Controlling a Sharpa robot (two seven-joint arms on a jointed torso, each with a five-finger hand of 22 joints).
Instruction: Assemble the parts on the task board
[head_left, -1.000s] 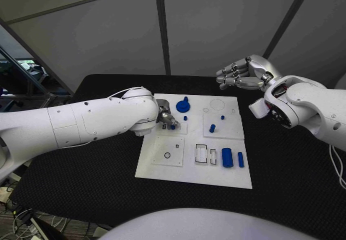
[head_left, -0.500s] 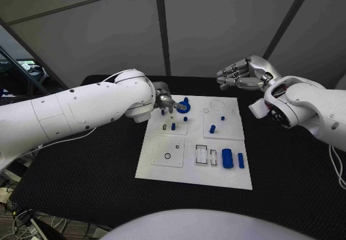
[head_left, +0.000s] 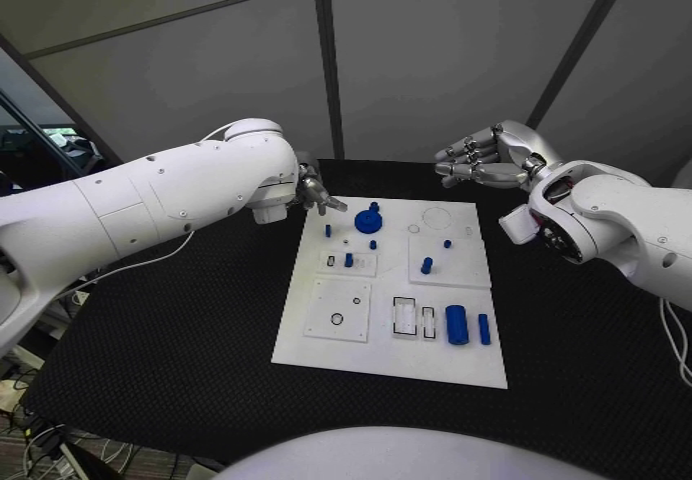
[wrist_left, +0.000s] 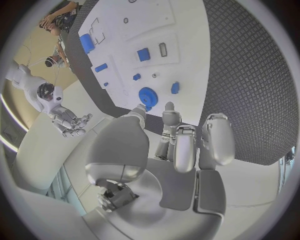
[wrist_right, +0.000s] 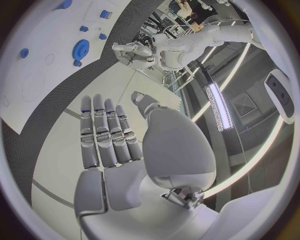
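The white task board (head_left: 378, 352) lies in the middle of the table. A blue gear (head_left: 368, 213) stands near its far edge, with small blue pegs (head_left: 348, 259) around it. Two blue cylinders (head_left: 457, 324) lie near the board's right edge. My left hand (head_left: 315, 192) hovers off the board's far left corner, beside the gear, holding nothing, its fingers apart. In the left wrist view the fingertips (wrist_left: 170, 107) point at the gear (wrist_left: 147, 95). My right hand (head_left: 490, 155) is raised beyond the far right corner, fingers loosely spread and empty. The right wrist view shows the same hand (wrist_right: 112, 135).
Black table surface (head_left: 173, 340) surrounds the board on all sides. Empty slots (head_left: 415, 316) and a ring-shaped recess (head_left: 336, 319) sit on the board's near half. Grey wall panels stand behind the table.
My left hand has drawn back towards the far left corner. A small blue peg stands where it was. The right hand has barely moved.
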